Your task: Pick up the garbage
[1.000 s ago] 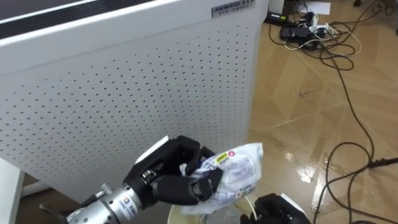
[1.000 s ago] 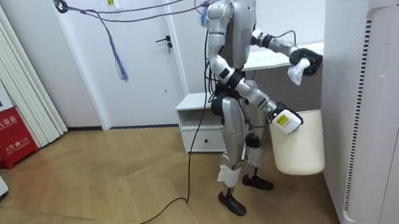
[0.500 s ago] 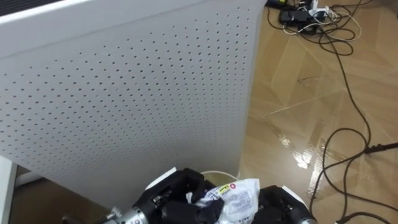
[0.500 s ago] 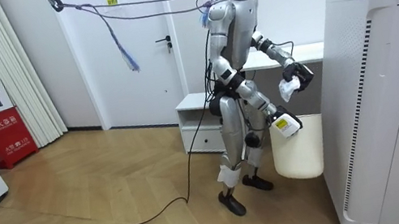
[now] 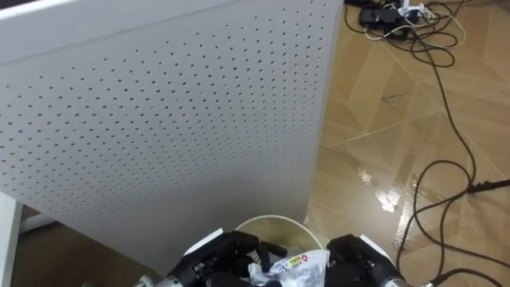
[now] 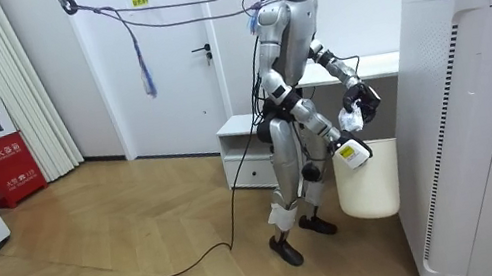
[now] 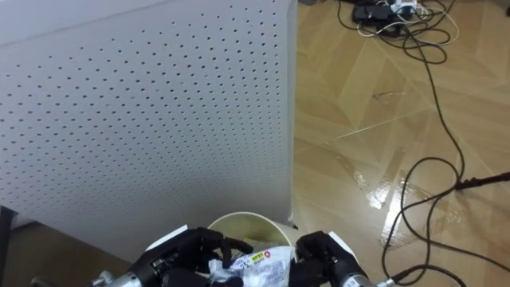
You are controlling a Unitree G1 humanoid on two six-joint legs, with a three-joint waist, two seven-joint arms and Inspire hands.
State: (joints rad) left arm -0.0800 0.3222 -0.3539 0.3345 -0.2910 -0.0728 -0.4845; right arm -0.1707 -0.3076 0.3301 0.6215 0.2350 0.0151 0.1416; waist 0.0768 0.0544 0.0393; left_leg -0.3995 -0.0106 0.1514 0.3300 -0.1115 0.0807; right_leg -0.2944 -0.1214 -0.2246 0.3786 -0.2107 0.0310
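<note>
— Where's the wrapper (image 5: 299,264)?
— Crumpled, the left hand (image 5: 219,260) curled round it, over the rim of the bin (image 5: 275,221).
— Room to move?
— Perforated panel (image 5: 159,119) just behind the bin — open floor (image 5: 382,135) with cables (image 5: 402,20) to the right. The right hand (image 5: 356,257) — grip, cannot tell.

**Crumpled wrapper held over the bin**

The garbage (image 5: 293,265) is a crumpled plastic wrapper, clear and white, with small printed patches of red, yellow and black. It is bunched in the curled fingers of the left robot hand (image 5: 217,261). It hangs just above the near rim of the pale round bin (image 5: 275,218), not yet inside it. The bin is upright, its mouth open.
</note>
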